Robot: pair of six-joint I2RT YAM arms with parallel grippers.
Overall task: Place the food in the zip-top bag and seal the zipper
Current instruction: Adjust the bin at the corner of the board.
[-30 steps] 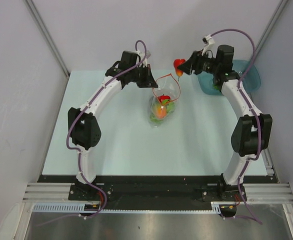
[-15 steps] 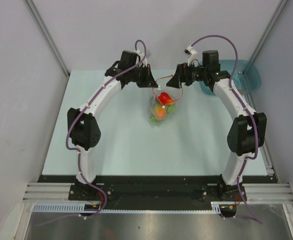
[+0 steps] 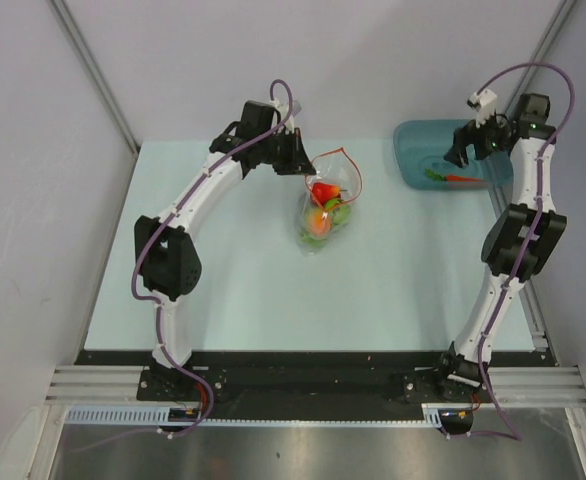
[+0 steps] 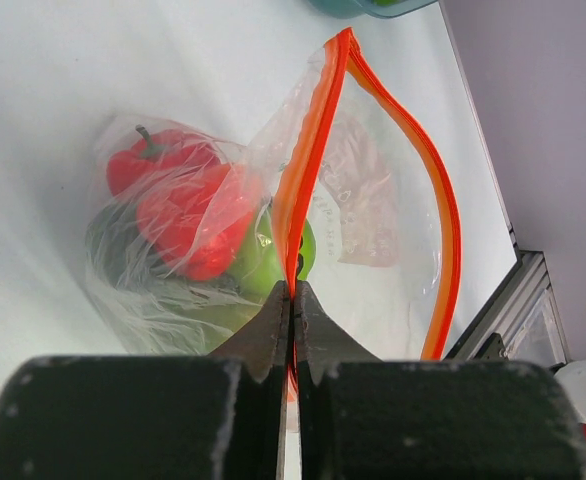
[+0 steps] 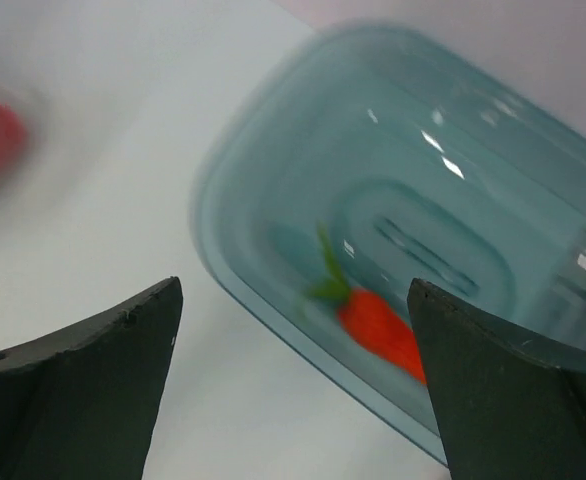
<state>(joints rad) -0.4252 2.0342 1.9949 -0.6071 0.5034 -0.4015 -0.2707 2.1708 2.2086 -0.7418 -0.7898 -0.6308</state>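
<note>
The clear zip-top bag (image 3: 323, 212) lies mid-table with its mouth held up and gaping. My left gripper (image 3: 304, 170) (image 4: 293, 290) is shut on one side of the red-orange zipper (image 4: 313, 150), and the other side of the strip bows away to the right. Inside the bag lie red pieces (image 4: 188, 215), a green ball (image 4: 263, 260) and an orange-yellow one (image 3: 319, 225). My right gripper (image 3: 457, 156) (image 5: 293, 283) is wide open and holds nothing. It hovers over the teal tray, where the carrot (image 3: 459, 179) (image 5: 378, 325) with its green top lies.
The translucent teal tray (image 3: 409, 150) (image 5: 273, 180) stands at the back right corner of the table. The side walls stand close behind and beside it. The right wrist view is blurred by motion.
My right gripper let go of a red piece over the bag's mouth, opened wide and swung right to the tray. The red piece now lies in the bag. The left gripper kept its hold.
</note>
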